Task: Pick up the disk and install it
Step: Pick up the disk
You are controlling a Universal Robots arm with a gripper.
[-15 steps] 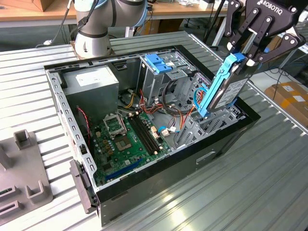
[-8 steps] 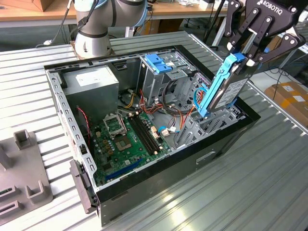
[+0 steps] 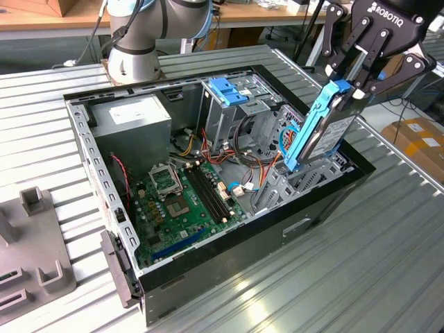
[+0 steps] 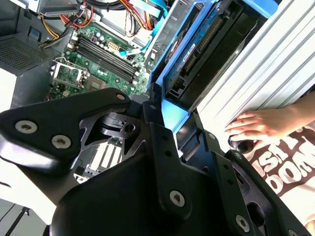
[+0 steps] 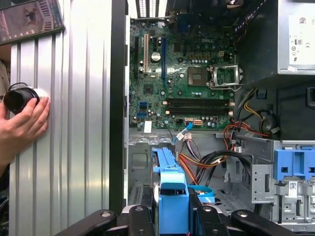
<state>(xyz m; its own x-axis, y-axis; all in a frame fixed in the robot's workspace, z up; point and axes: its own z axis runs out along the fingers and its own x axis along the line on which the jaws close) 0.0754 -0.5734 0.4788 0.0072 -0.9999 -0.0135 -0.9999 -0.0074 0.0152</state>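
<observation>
Pinches the disk [image 3: 316, 132] by its blue end between the fingers of the gripper [image 3: 350, 87]. Holds it steeply tilted over the open computer case [image 3: 326, 201], at the case's edge on the exterior view's right, lower end inside the rim. Shares the ribbed tabletop [image 3: 388, 263] with a person's hand [image 5: 22, 125] touching a black cylinder [image 5: 17, 98].

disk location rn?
In the exterior view the disk stands tilted on end, clamped by the pincer, at the open case end on that view's right, lower end near the metal bay beside the motherboard.
</observation>
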